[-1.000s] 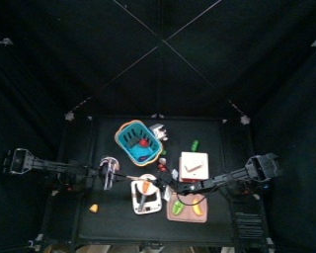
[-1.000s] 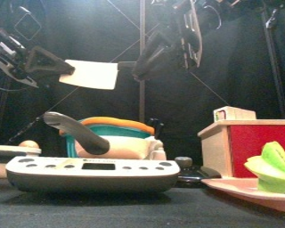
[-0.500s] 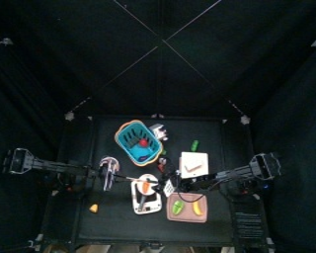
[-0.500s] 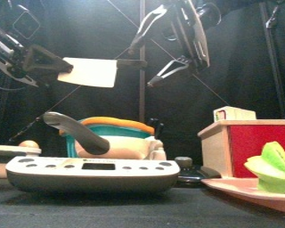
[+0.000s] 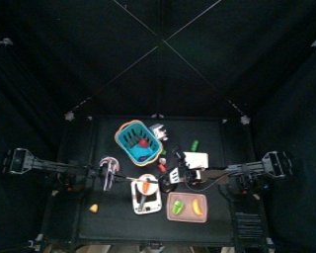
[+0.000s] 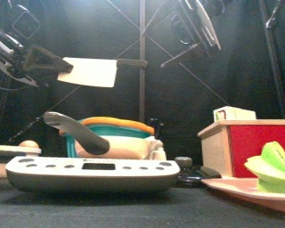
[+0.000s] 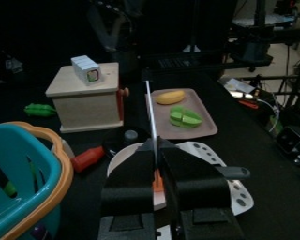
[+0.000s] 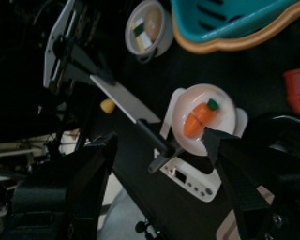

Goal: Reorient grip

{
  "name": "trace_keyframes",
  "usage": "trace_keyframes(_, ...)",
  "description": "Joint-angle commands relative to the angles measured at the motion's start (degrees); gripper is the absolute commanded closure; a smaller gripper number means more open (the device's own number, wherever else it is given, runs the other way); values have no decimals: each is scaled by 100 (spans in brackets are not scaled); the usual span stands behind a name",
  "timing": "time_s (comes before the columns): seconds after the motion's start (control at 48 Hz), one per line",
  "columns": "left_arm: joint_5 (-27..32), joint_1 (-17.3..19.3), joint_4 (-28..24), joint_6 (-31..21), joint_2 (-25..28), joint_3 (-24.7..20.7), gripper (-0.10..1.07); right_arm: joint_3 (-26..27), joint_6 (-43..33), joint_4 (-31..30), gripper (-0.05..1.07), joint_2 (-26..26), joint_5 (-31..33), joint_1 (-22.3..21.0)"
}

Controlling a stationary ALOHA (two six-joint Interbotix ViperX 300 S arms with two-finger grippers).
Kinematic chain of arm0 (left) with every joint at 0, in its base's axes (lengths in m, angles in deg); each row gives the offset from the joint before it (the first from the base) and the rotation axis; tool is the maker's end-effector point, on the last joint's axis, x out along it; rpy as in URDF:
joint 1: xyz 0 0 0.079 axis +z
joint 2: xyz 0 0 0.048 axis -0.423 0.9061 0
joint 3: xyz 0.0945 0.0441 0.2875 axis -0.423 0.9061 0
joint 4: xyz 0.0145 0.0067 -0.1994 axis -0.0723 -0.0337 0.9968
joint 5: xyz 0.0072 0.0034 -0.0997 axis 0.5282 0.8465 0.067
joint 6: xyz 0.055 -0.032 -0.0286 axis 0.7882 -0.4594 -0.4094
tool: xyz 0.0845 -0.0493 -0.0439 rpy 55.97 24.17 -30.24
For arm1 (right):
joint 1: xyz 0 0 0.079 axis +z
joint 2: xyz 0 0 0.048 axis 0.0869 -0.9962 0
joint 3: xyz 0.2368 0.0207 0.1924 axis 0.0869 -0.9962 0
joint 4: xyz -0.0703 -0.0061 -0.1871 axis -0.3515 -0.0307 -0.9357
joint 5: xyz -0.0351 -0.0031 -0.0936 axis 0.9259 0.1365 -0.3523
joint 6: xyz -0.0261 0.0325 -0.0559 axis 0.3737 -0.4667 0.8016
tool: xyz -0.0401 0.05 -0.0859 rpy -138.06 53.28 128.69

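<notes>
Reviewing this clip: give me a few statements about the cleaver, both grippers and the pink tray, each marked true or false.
1. The left gripper holds the cleaver above the table. True.
2. The right gripper is clamped on the cleaver's handle. False: its jaws stand open, apart from the cleaver.
3. The cleaver's blade lies flat on the scale. False: it hangs in the air.
4. Green pieces lie on the pink tray. True.

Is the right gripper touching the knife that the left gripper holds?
Apart. The front view shows the right gripper, jaws open, clear of the knife.
</notes>
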Motion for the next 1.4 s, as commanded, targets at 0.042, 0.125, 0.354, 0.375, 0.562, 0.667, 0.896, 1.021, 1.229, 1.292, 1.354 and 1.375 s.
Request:
trace_keyframes(0.042,-26,-9,18,0,-9,-97,62,387,492,193,2,422,773,-18)
trace_keyframes(0.125,-35,-9,18,0,0,-97,62,703,993,677,2,404,1397,-9)
trace_keyframes(0.354,-26,0,18,0,-9,-105,62,1802,3296,1793,2,-114,3217,-185)
trace_keyframes(0.375,-26,-9,18,0,0,-105,62,1828,3489,1819,2,-167,3313,-220)
trace_keyframes(0.562,-35,0,18,9,-9,-114,62,1819,4983,1811,2,-633,3067,-264)
trace_keyframes(0.667,-79,-9,26,9,-9,-132,62,1556,5396,1318,2,-773,2285,-132)
trace_keyframes(0.896,-97,-44,88,0,-9,-158,62,835,5247,589,2,-905,413,220)
trace_keyframes(1.021,-97,-44,141,-9,0,-158,62,589,5186,483,2,-896,-35,237)
trace_keyframes(1.229,-97,-62,229,0,-9,-237,62,492,5194,369,3,-958,-378,237)
trace_keyframes(1.292,-97,-70,229,0,0,-281,62,501,5186,272,3,-967,-413,237)
trace_keyframes(1.354,-97,-79,229,0,18,-325,62,501,5186,211,5,-967,-422,237)
trace_keyframes(1.375,-97,-79,229,0,26,-325,62,492,5186,193,6,-967,-431,237)
